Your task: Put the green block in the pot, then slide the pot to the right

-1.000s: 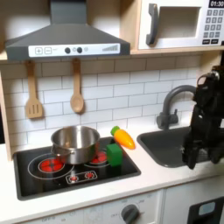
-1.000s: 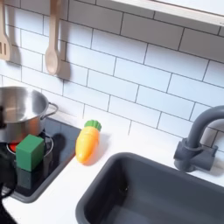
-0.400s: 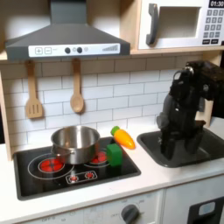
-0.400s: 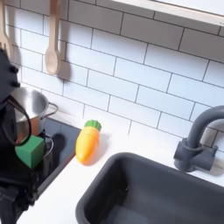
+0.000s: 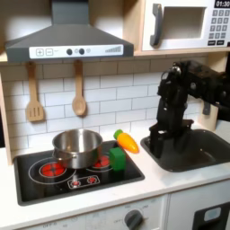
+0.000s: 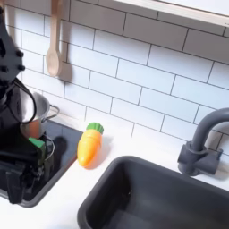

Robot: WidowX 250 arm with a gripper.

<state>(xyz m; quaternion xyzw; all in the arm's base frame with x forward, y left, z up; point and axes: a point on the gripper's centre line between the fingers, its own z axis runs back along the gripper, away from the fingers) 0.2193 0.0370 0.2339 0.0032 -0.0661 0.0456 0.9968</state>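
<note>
Plainly, nothing is held yet; how far the jaws stand apart cannot be told, for the gripper (image 5: 158, 142) is a dark mass in the first exterior view, hanging above the sink (image 5: 202, 154) at its edge nearer the stove (image 5: 36, 180). Just beside it lies the orange carrot (image 5: 128, 141), on the counter between stove and sink. Beyond that, the green block (image 5: 117, 160) sits on the stove's corner nearest the sink, touching or almost touching the pot (image 5: 76, 146), which stands on a back burner; in the second exterior view the arm hides most of the block. The step in hand looks to be the approach for the pick. Next, I judge, the gripper must pass over the carrot, descend with jaws wide around the block, close, then lift it over the pot's rim.
</note>
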